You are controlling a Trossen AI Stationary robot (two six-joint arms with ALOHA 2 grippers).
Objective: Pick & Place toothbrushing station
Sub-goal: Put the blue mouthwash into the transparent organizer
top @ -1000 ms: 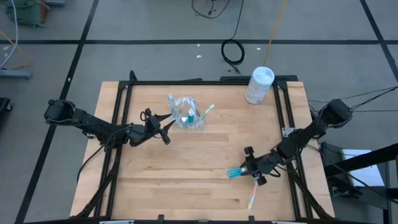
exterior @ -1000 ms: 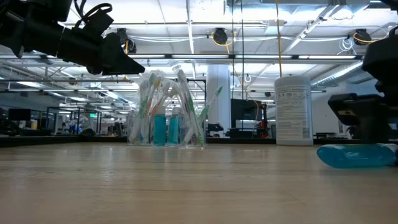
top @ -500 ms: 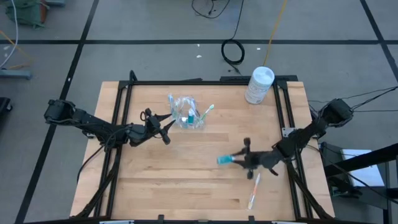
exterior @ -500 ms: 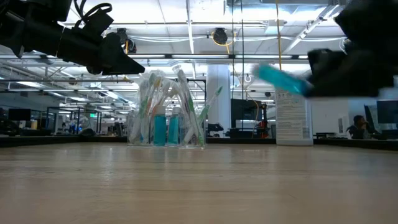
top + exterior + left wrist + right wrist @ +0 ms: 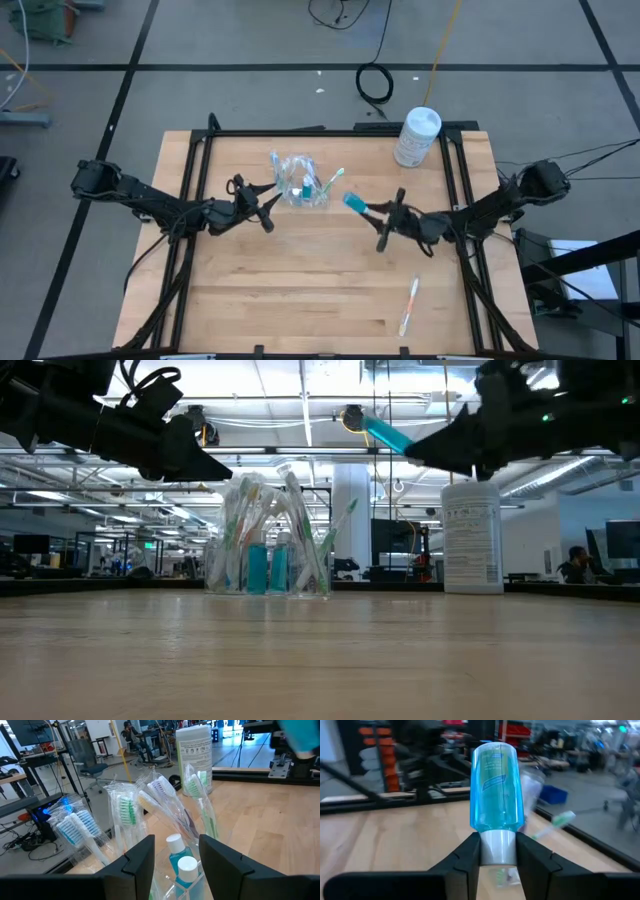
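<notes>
While the left gripper (image 5: 268, 207) waits open beside the cup (image 5: 300, 182), the right gripper (image 5: 372, 212) stretches leftward above the desk (image 5: 300, 290), fingers clamping a blue mouthwash bottle (image 5: 354, 203).

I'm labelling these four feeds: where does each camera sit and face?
High: overhead, looking straight down; both arms, cup show.
Low: table height, facing the room; both arms overhead.
Left wrist: past the left claw onto the cup.
Right wrist: past the right claw gripping a mouthwash bottle.
Shared: high and low both show the white canister.

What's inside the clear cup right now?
The clear cup holds wrapped toothbrushes and two blue mouthwash bottles. Wrappers hide its bottom.
</notes>
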